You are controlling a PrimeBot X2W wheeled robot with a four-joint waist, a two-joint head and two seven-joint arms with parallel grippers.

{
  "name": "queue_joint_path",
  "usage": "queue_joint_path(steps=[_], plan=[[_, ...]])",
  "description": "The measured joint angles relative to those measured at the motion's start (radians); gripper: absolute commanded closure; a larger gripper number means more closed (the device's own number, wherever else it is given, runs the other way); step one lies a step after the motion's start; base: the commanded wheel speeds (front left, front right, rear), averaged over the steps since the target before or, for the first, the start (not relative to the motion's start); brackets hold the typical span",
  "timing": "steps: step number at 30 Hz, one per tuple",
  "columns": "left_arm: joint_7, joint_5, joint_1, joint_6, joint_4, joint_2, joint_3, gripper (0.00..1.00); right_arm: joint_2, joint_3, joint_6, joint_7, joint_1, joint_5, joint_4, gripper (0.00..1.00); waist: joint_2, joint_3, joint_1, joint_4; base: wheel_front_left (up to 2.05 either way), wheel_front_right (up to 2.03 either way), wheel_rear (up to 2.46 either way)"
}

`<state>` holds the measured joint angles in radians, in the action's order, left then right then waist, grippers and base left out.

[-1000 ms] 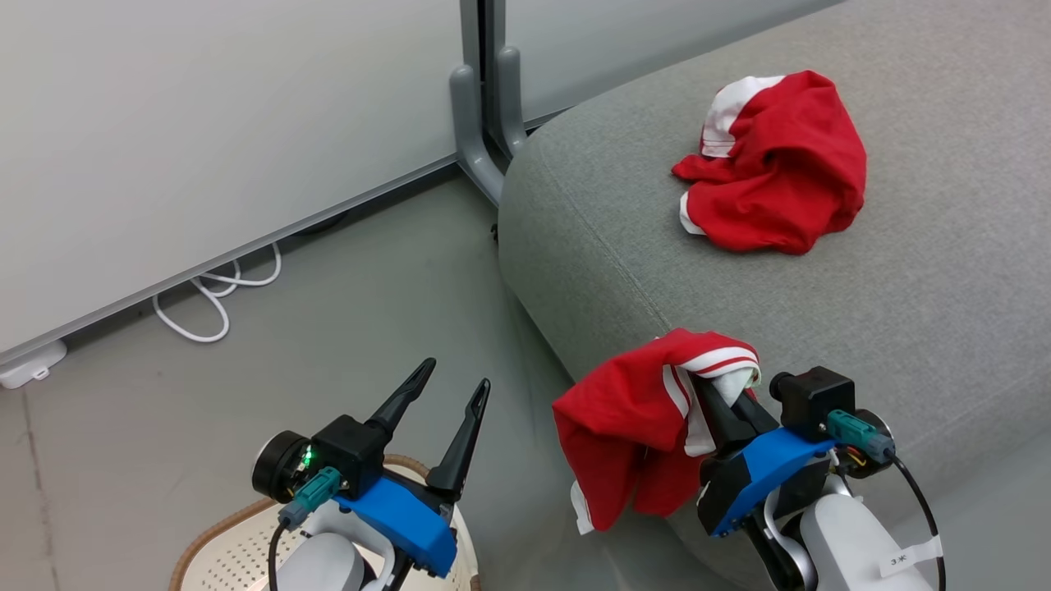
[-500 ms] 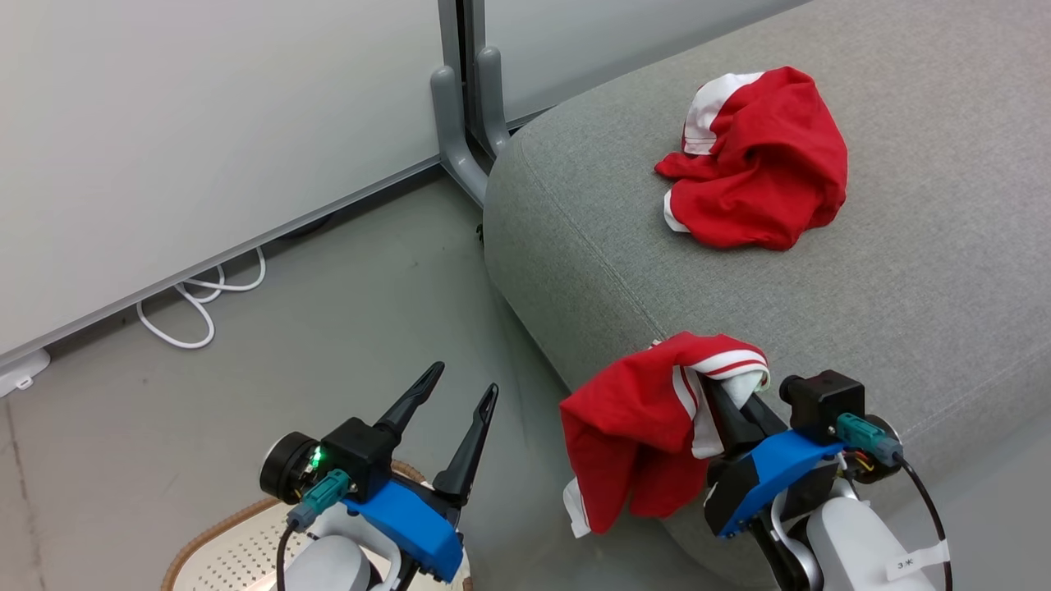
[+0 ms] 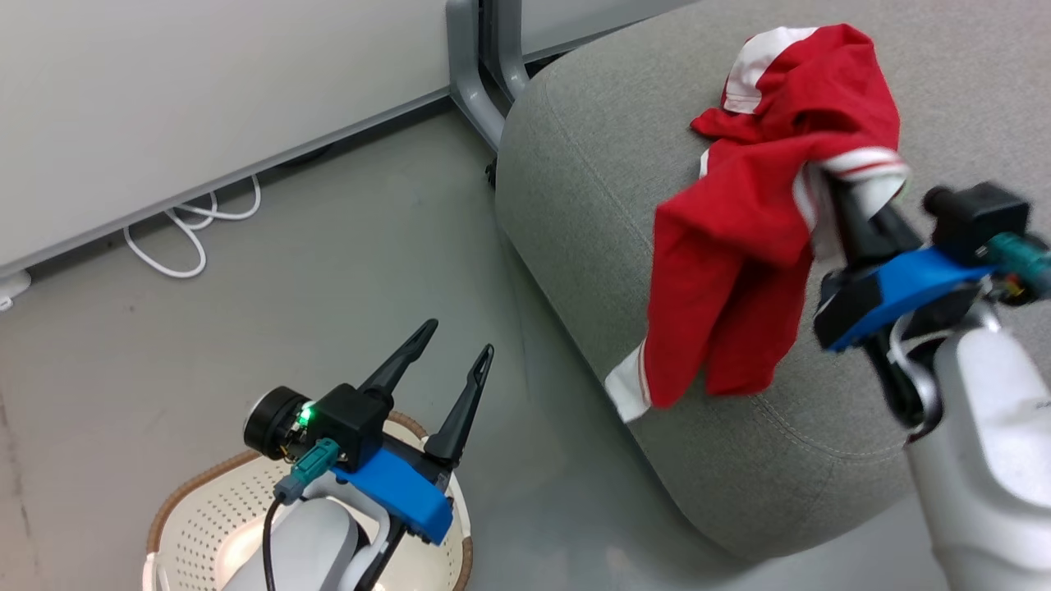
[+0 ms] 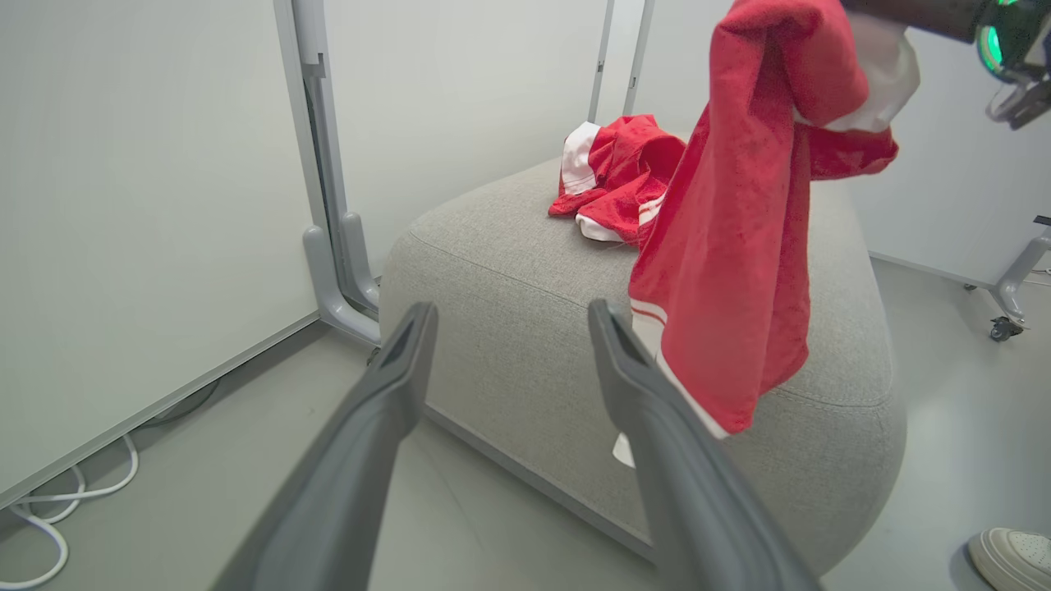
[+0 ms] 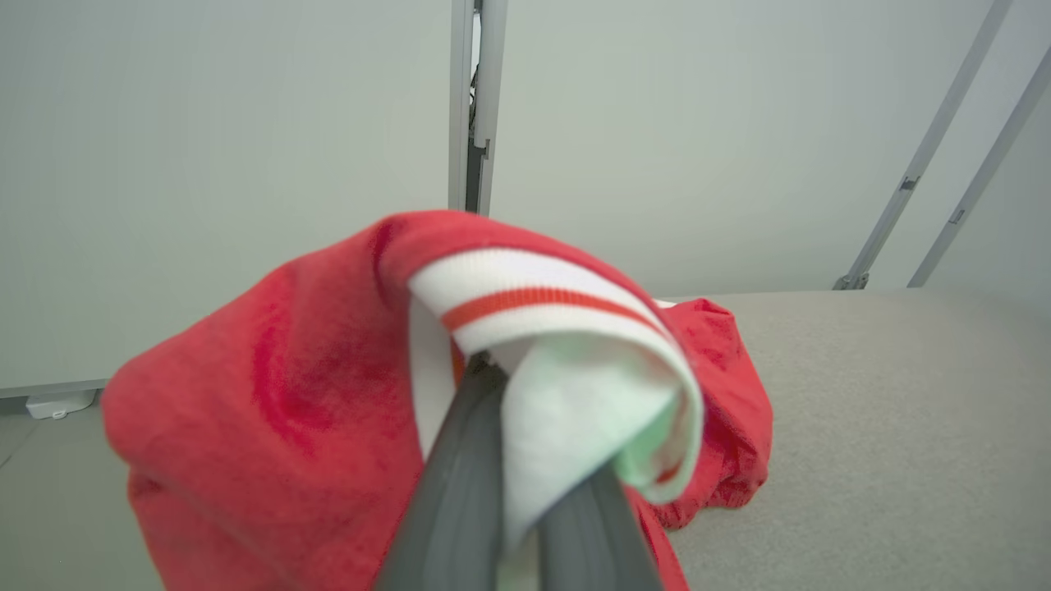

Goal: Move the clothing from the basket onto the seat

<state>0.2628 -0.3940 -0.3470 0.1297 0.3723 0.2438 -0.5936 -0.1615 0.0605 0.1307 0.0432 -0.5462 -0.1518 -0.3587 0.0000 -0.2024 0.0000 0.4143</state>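
Open floor (image 3: pixel 328 271) lies at 9 o'clock of the seat's (image 3: pixel 591 205) rounded edge. Right fingers (image 3: pixel 858 223) clamp a red garment (image 3: pixel 731 271) above that edge, now nearer the second garment (image 3: pixel 821 82). Left fingers (image 3: pixel 466 402) stand apart over the basket (image 3: pixel 189 509).

Pale partition walls (image 3: pixel 164 107) are standing along the far side, soft even light washing over them. A grey metal post (image 3: pixel 470 74) is joining two panels, its foot curving down onto the smooth grey floor (image 3: pixel 271 328). A white cable (image 3: pixel 185 275) is looping along the wall's base, and a wheeled grey leg (image 4: pixel 1018 275) is resting off to one side.
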Motion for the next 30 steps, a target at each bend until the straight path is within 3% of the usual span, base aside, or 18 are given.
queue_joint_path(steps=[10, 21, 25, 30], plan=[[0.000, 0.043, -0.139, 0.000, -0.053, 0.048, -0.045, 0.00, -0.123, -0.227, 0.000, -0.113, -0.254, -0.012, 0.082, 1.00, 0.0000, -0.150, 0.0001, -0.055, 0.00, 0.00, 0.00], [0.000, 0.072, -0.223, 0.000, -0.142, 0.092, -0.034, 0.00, -0.280, -0.501, 0.000, -0.116, -0.428, -0.025, 0.067, 1.00, -0.0001, -0.317, 0.0001, -0.139, 0.00, 0.00, 0.00], [0.000, 0.089, -0.232, 0.000, -0.183, 0.101, 0.002, 0.00, -0.273, -0.555, 0.000, -0.062, -0.421, 0.002, 0.033, 1.00, 0.0000, -0.380, 0.0001, -0.163, 0.00, 0.00, 0.00], [0.000, 0.108, -0.233, 0.000, -0.213, 0.114, 0.032, 0.00, -0.190, -0.610, 0.000, 0.006, -0.373, 0.028, -0.079, 1.00, 0.0000, -0.444, 0.0003, -0.189, 0.00, 0.00, 0.00]])
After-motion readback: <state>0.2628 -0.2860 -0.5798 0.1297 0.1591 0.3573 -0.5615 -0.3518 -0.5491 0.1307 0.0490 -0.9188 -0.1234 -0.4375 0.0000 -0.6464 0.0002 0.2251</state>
